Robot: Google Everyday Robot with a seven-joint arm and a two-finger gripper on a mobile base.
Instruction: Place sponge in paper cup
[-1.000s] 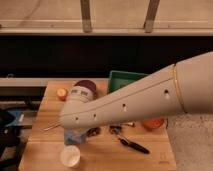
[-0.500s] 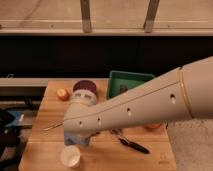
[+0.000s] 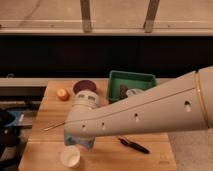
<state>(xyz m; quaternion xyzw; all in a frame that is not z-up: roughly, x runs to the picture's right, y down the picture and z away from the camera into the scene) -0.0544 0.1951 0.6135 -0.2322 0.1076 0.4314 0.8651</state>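
The white paper cup (image 3: 70, 156) stands upright near the front left of the wooden table (image 3: 105, 155). A light blue block, the sponge (image 3: 80, 142), shows just under the end of my white arm (image 3: 130, 117), directly above and slightly right of the cup. My gripper is at that arm end, over the sponge, and the arm hides it. I cannot see whether the sponge touches the cup's rim.
A green tray (image 3: 131, 84) with items sits at the back right. A dark red bowl (image 3: 85, 86) and a small orange object (image 3: 62, 93) stand at the back left. A black utensil (image 3: 134, 146) lies at the front right, and a thin stick (image 3: 52, 126) at the left.
My arm's end has moved toward the front of the table, bringing the blue sponge closer to the white cup. The cup has not moved.
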